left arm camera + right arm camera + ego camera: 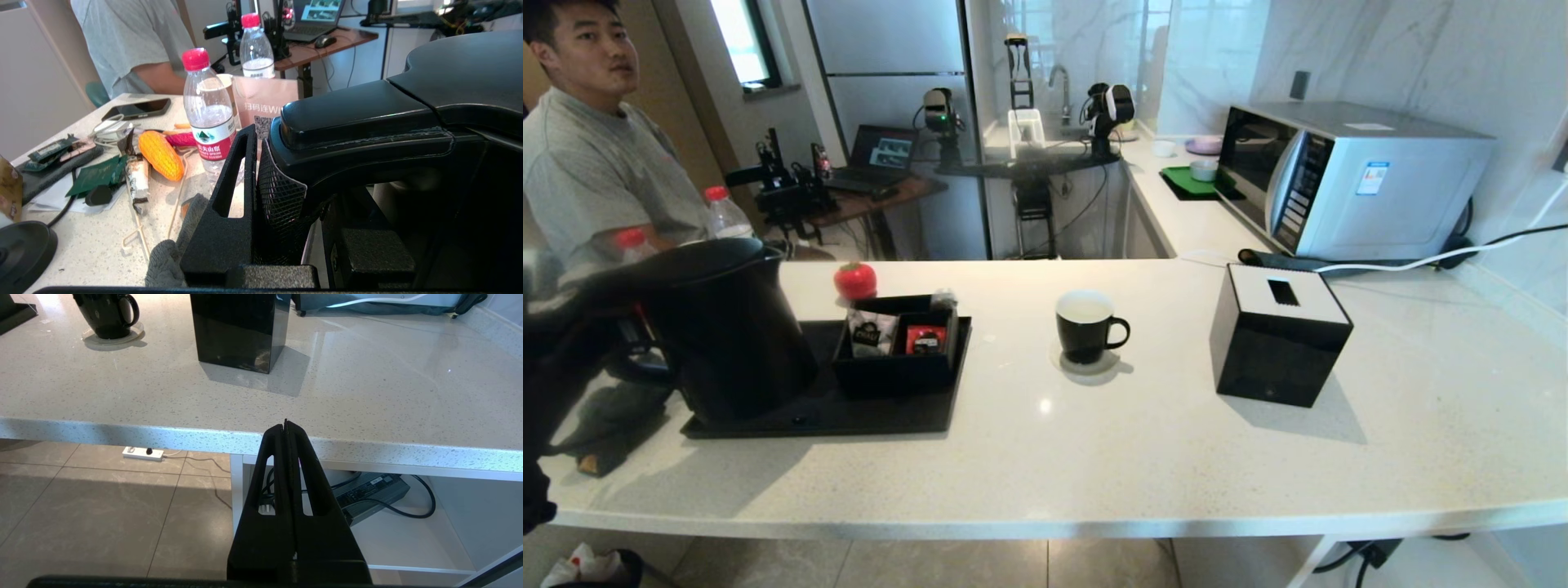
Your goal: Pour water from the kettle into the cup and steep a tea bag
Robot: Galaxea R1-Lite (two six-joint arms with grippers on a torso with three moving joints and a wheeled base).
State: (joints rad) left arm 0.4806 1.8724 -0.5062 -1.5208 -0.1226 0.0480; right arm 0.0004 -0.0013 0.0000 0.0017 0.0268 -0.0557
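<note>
The matte black kettle stands at the left end of a black tray. My left gripper is shut on its loop handle, which runs between the mesh pad and the other finger. The black cup with a white inside sits on a coaster at mid-counter, well to the right of the kettle; the right wrist view also shows the cup. A translucent tea bag is in view at the back right corner of the organiser box. My right gripper hangs shut and empty below the counter's front edge.
A black organiser box on the tray holds a white sachet and a red sachet. A black tissue box stands right of the cup, a microwave behind it. Red-capped bottles, a grey cloth and a seated person crowd the left.
</note>
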